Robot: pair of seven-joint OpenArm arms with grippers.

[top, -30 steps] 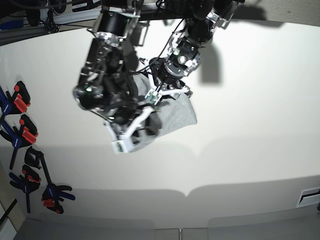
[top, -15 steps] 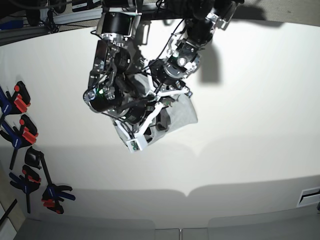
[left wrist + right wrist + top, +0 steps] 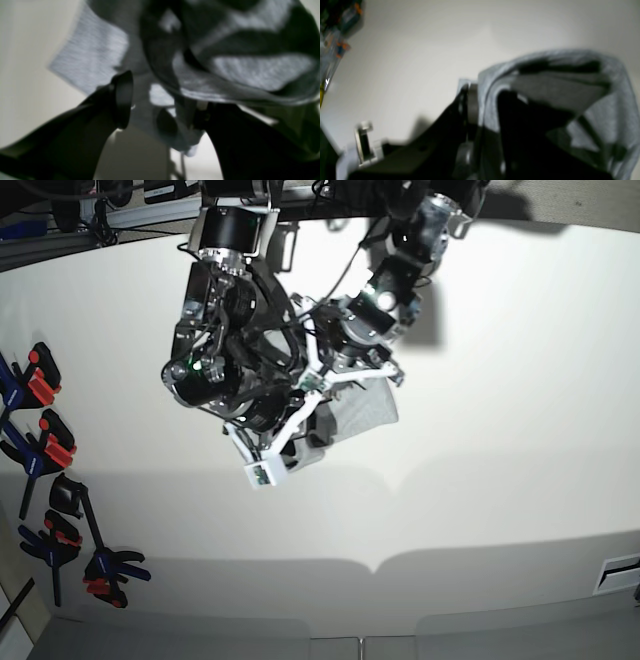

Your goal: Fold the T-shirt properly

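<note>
The light grey T-shirt (image 3: 368,412) hangs bunched over the middle of the white table, mostly hidden under both arms. My right gripper (image 3: 272,448) reaches into its left side. In the right wrist view this gripper (image 3: 483,112) is shut on a fold of the T-shirt (image 3: 607,107), which drapes over one finger. My left gripper (image 3: 345,376) is over the shirt's top. In the left wrist view its fingers (image 3: 122,100) stand apart around a gap (image 3: 150,112), and the blurred T-shirt (image 3: 95,60) hangs over the right finger. No lettering shows.
Several black, red and blue clamps (image 3: 45,455) lie along the table's left edge, and show blurred in the right wrist view (image 3: 342,17). The table's front edge (image 3: 370,565) runs across the bottom. A dark arm shadow (image 3: 425,310) falls behind the shirt.
Both arms have shifted over the shirt. The left arm has moved right and slightly up. The right gripper swung right, then a little back. The shirt's right edge has shifted slightly right.
</note>
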